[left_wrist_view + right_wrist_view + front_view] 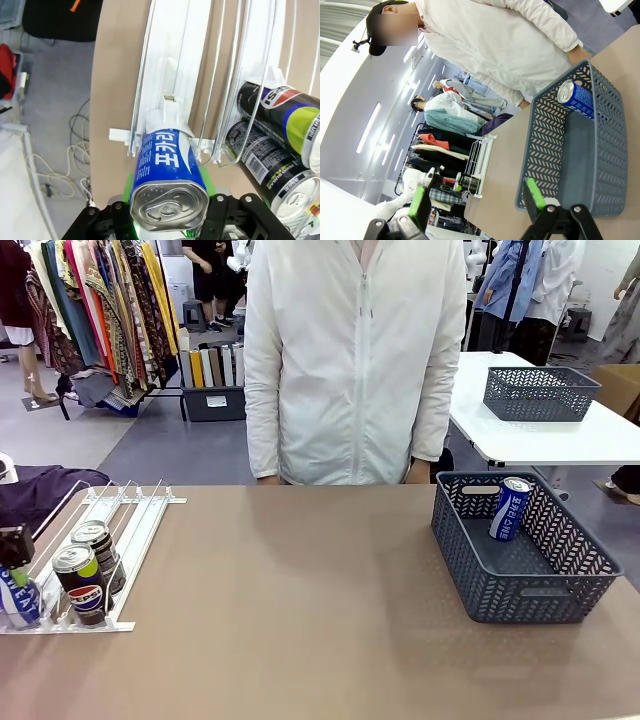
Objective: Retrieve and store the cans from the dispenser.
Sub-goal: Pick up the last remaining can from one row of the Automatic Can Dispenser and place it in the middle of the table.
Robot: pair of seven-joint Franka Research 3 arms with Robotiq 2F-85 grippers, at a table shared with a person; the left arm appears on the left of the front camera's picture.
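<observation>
The dispenser (pixel 138 525) lies at the table's left edge, a white rack (pixel 172 65) of sloped lanes. At the front stop of its outer lane is a blue can (pixel 167 170) with white lettering, and my left gripper (pixel 170 202) is shut on it, a green pad on each side. The same blue can (pixel 20 602) sits at the far left of the front view. Two dark cans (pixel 80 578) (pixel 98 542) rest in the neighbouring lane (pixel 280 110). Another blue can (pixel 509 508) leans inside the dark grey basket (pixel 530 595). My right gripper (pixel 476 197) hangs open above the table, near the basket (pixel 540 145).
A person in a white jacket (pixel 350 360) stands at the far edge, hands at the table's rim. A second mesh basket (pixel 540 392) sits on a white table behind. Bare brown tabletop (pixel 300 600) stretches between dispenser and basket.
</observation>
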